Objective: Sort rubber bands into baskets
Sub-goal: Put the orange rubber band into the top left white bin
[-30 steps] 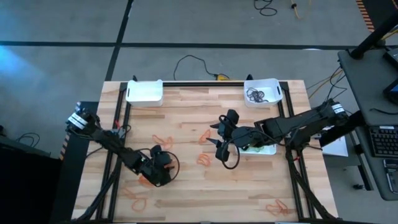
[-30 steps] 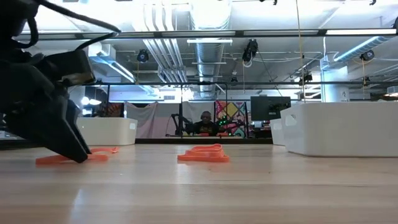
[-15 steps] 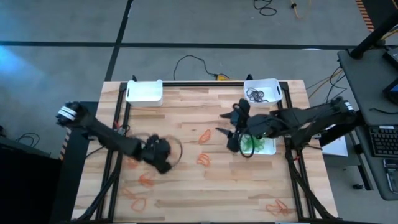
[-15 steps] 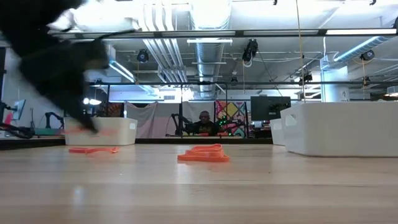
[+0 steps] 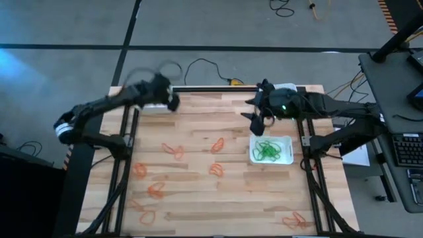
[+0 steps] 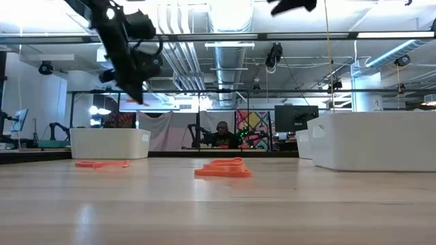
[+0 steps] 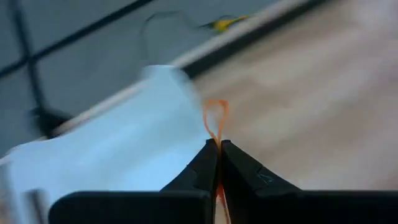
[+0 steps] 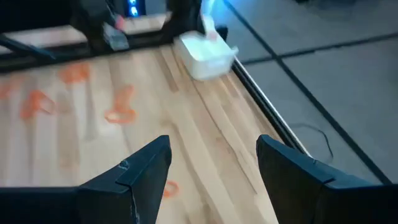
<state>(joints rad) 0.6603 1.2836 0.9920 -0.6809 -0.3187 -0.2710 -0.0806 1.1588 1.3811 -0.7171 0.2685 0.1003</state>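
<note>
Your left gripper has its fingers pressed together on an orange rubber band, whose loop sticks out past the tips; it hangs over the white basket at the upper left of the high view. Your right gripper has its fingers spread apart with nothing between them, at the upper right by the far basket. The basket of green bands sits right of centre. Loose orange bands lie scattered over the table.
</note>
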